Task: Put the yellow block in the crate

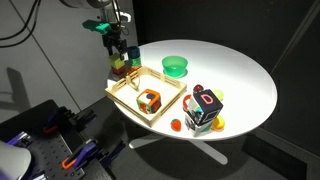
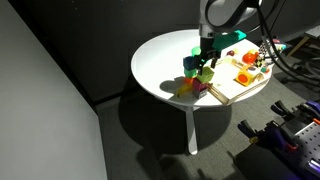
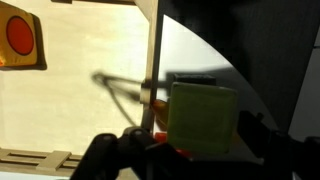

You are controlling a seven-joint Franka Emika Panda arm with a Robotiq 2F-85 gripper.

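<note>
Hovers by corner of one crate (image 1: pixel 168 92), gripper (image 1: pixel 118 52) about one yellow block (image 3: pixel 203 120); cannot tell if clamped; one orange-black cube (image 1: pixel 149 100) inside, one bowl (image 1: pixel 175 66) beyond

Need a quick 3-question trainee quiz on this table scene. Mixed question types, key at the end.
1. Short answer: what colour is the bowl?
2. True or false: the orange-and-black cube lies inside the crate.
3. Pick one: the pincer hangs over A) the bowl, B) the small blocks beside the crate, C) the middle of the crate.

Key: 1 green; 2 true; 3 B.
</note>
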